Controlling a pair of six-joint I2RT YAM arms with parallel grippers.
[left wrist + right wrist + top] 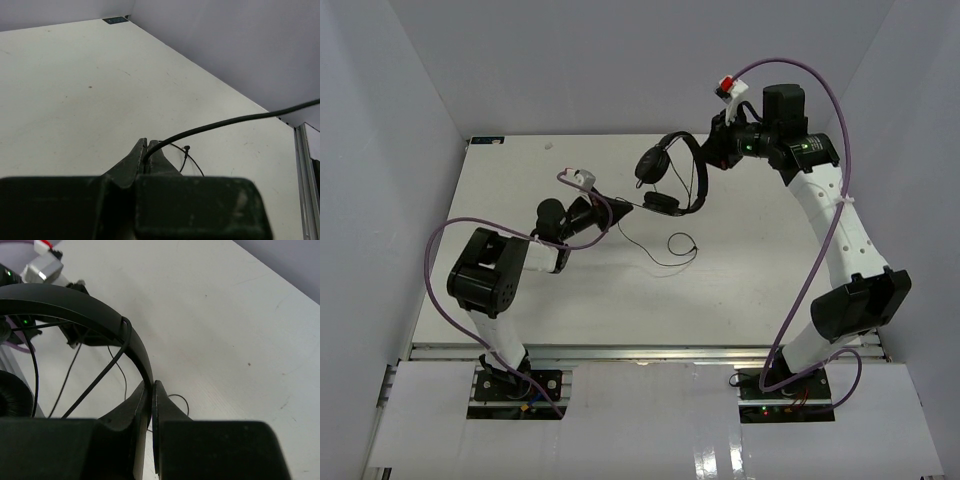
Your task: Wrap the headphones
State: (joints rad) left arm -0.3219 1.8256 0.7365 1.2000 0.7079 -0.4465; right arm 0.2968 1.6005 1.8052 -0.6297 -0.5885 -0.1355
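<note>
The right fingers (pixel 158 392) were pressed together on the headband (pixel 100 310) of the headphones (pixel 672 175), holding them clear of the tabletop (pixel 740 280). The left fingers (pixel 142 152) pinched the cord (pixel 225 121) right at their tips. From that pinch the cord ran taut toward the right fingers, and its slack lay looped on the tabletop just beyond the left fingertips.

The step looked to be laying a turn of cord round the band. To do it well, the right fingers should act as a fixed anchor while the left ones carry the cord round. Tension should be light, since too hard a pull could twist the thin band out of its pinch. The trailing loop would need room to slide without snagging.

Only the top view showed the whole layout: 2 earpads (pixel 653 165) on the side of the band away from the right fingers, and the loose loop off to the right of the left fingers. Only the right wrist view showed the cord hooked over the band's edge close to the right fingers. Only the left wrist view showed how little cord sat inside the pinch, and the cord's end (pixel 186 148) resting on the tabletop.
</note>
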